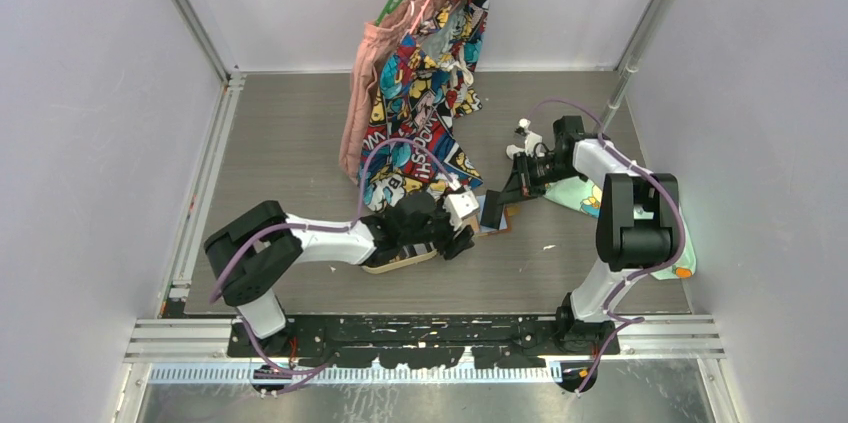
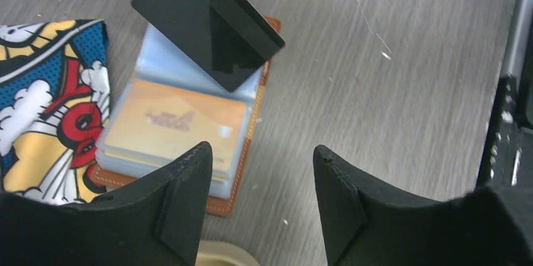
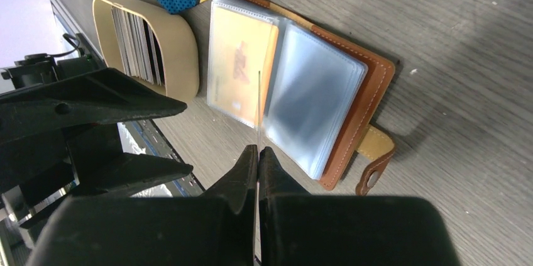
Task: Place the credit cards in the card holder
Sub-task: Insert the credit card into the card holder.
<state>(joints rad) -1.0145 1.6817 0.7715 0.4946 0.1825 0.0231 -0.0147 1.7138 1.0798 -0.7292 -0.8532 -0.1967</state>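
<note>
The right jaws clamp a black credit card [image 2: 207,27] edge-on over the open card holder [image 3: 371,83] lying on the tabletop [image 2: 408,90]. The left jaws hang apart, empty, near it. Unpinned, the holder could slide or its clear sleeves [image 3: 314,102] buckle, and the card miss its slot.

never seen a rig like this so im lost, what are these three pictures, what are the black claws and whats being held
Two robot arms are bolted to a grey wood-grain table. The wide picture looks down from above. The other two come from a camera on each wrist, so the black claws at the bottom edge of each belong to that arm. On the table lie an open tan-brown leather card holder with clear sleeves, one holding a yellow card, an oval light-wood tray of upright cards, and a comic-print cloth. The right gripper pinches a black plastic card over the holder. The left gripper is open and empty.
</note>
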